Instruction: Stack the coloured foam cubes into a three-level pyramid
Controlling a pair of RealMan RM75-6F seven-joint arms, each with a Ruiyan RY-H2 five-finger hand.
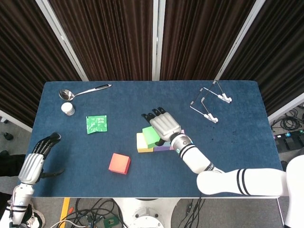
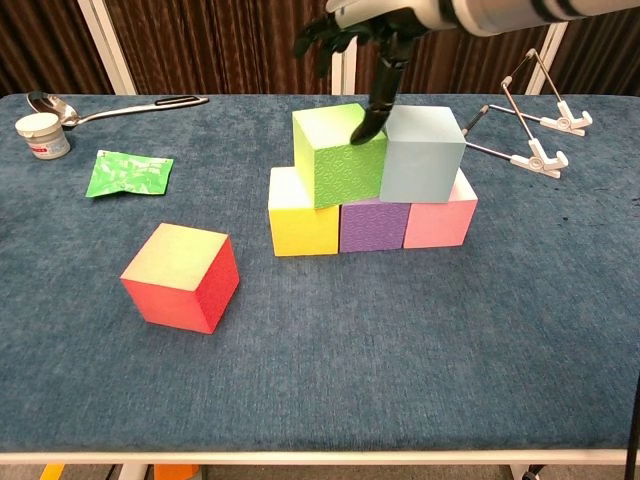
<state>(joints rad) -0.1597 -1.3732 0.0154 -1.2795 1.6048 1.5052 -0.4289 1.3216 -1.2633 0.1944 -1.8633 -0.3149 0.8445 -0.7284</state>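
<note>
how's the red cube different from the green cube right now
The red cube sits alone on the table, while the green cube rests on the second level, atop the yellow cube and purple cube. The right robot hand hovers over the green one; nothing is near the red. Both look alike in size.
</note>
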